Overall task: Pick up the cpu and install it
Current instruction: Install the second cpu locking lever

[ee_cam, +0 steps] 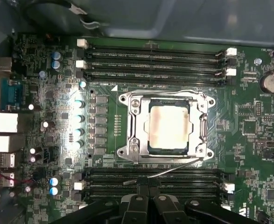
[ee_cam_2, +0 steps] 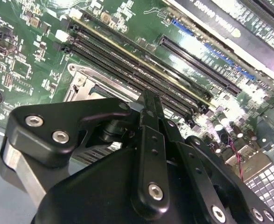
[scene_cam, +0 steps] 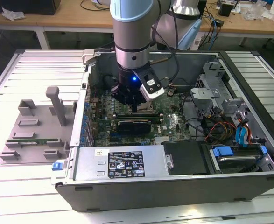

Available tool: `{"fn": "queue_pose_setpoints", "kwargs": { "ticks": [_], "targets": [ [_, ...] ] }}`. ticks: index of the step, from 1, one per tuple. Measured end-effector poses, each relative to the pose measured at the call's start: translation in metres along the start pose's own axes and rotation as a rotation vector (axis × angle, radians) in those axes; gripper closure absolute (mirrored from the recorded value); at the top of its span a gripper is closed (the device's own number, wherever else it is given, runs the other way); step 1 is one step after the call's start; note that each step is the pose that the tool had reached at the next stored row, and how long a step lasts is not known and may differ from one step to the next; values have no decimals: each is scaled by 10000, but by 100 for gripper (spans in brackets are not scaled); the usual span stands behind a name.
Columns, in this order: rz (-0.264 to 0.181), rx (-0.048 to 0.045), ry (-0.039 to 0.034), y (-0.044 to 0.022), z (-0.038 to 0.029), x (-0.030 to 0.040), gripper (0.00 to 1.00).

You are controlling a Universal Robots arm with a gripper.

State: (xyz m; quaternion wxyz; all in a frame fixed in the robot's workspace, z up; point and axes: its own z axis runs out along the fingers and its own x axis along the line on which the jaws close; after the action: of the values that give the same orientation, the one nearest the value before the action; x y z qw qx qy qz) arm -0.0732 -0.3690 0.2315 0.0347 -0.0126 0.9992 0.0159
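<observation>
In the first wrist view the cpu (ee_cam: 168, 127), a square chip with a silver-grey top, lies flat inside the metal-framed socket (ee_cam: 127, 140) on the green motherboard. My gripper (ee_cam: 146, 181) hovers just off the socket's edge, over the neighbouring memory slots. Its black fingers are shut together with nothing between them. The second wrist view shows the same closed fingertips (ee_cam_2: 148, 98) above a corner of the socket frame (ee_cam_2: 78, 81). In the exterior view the gripper (scene_cam: 134, 106) reaches down into the open computer case (scene_cam: 183, 191) over the board's middle.
Rows of black memory slots (ee_cam: 151, 60) flank the socket. An expansion card (scene_cam: 134, 125), the power supply (scene_cam: 122, 163), a drive cage (scene_cam: 216, 88) and loose cables (scene_cam: 221, 128) crowd the case. A grey fixture (scene_cam: 34, 135) with a green memory stick stands at the exterior view's left.
</observation>
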Motion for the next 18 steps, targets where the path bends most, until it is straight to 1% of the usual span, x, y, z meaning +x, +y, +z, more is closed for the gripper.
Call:
{"fn": "queue_pose_setpoints", "kwargs": {
  "ticks": [1, 2, 3, 4, 5, 7, 8, 9, 10, 11, 12, 13, 14, 15, 17, 18],
  "targets": [
    [-24, -332, -7, -18, 0, 1, 89],
    [-45, -560, -13, -34, 1, 1, 89],
    [-58, -690, -15, -53, 4, 3, 89],
    [-74, -831, -16, -90, 16, 6, 89],
    [-81, -876, -16, -102, 20, 7, 89],
    [-99, -890, -15, -105, 21, 7, 89],
    [-98, -954, 4, -109, 21, 7, 89],
    [-61, -1311, 103, -141, 21, 9, 89],
    [-48, -1459, 151, -161, 22, 9, 89],
    [-24, -1528, 335, -180, 27, 9, 89],
    [-20, -1526, 363, -181, 27, 9, 89],
    [-20, -1527, 363, -181, 27, 9, 89],
    [-6, -1570, 361, -192, 38, 7, 89],
    [10, -1591, 368, -202, 45, 2, 89],
    [29, -1611, 402, -217, 55, -22, 89],
    [30, -1618, 404, -218, 59, -22, 89]
  ]
}}
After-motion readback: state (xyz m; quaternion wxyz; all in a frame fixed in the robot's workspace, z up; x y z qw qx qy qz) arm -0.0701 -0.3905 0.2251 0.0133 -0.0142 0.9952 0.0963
